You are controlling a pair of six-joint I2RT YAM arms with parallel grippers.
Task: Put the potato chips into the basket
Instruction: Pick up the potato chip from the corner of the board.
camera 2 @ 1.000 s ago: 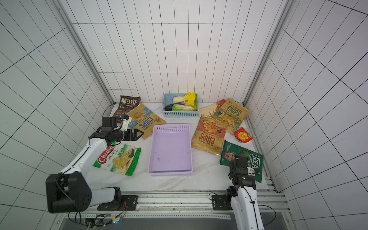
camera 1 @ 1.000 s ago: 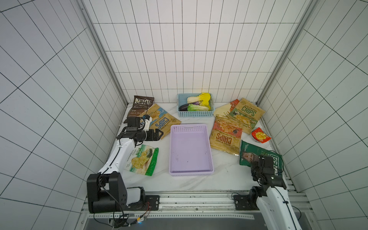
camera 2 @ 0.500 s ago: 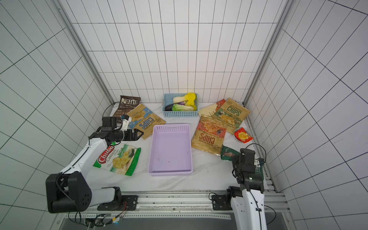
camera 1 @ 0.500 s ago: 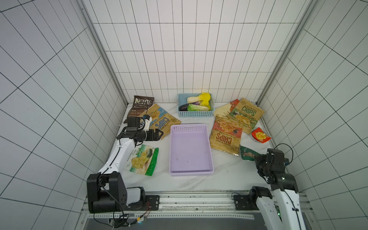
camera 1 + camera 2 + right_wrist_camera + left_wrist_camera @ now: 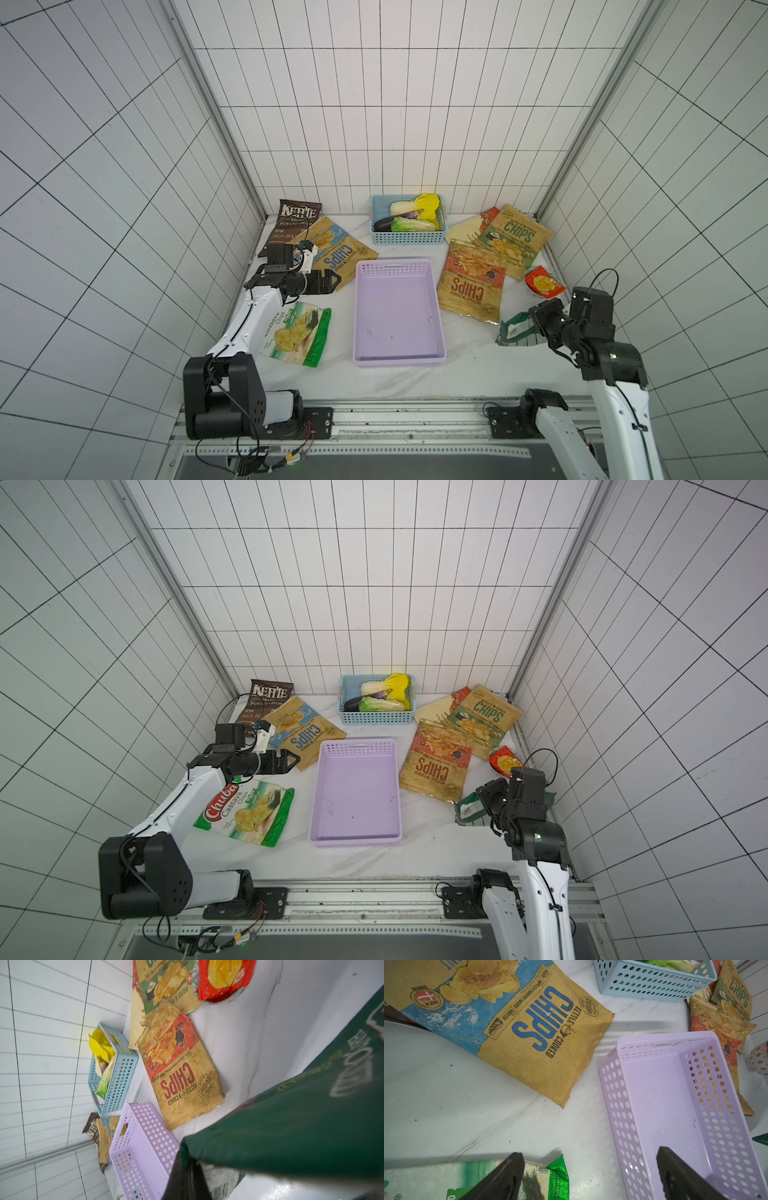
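The lilac basket point(image 5: 399, 311) point(image 5: 357, 789) lies empty at the table's middle. My right gripper point(image 5: 536, 323) point(image 5: 185, 1176) is shut on an edge of a dark green chip bag point(image 5: 515, 330) point(image 5: 301, 1115), which hangs crumpled above the table to the basket's right. My left gripper point(image 5: 330, 280) point(image 5: 589, 1151) hovers open and empty to the basket's left, between the blue-label CHIPS bag point(image 5: 336, 253) and the white-green cassava bag point(image 5: 299, 336). A Kettle bag point(image 5: 297, 218) leans at the back left. Red-label point(image 5: 471, 282), green-label point(image 5: 515, 235) and cream point(image 5: 465, 226) bags lie at the back right.
A light blue basket point(image 5: 409, 239) with toy vegetables stands at the back centre. A small red packet point(image 5: 544, 282) lies by the right wall. Tiled walls close in the left, back and right sides.
My right arm has risen and turned, pulling the dark green bag up from lying flat on the table. The left arm has not moved.
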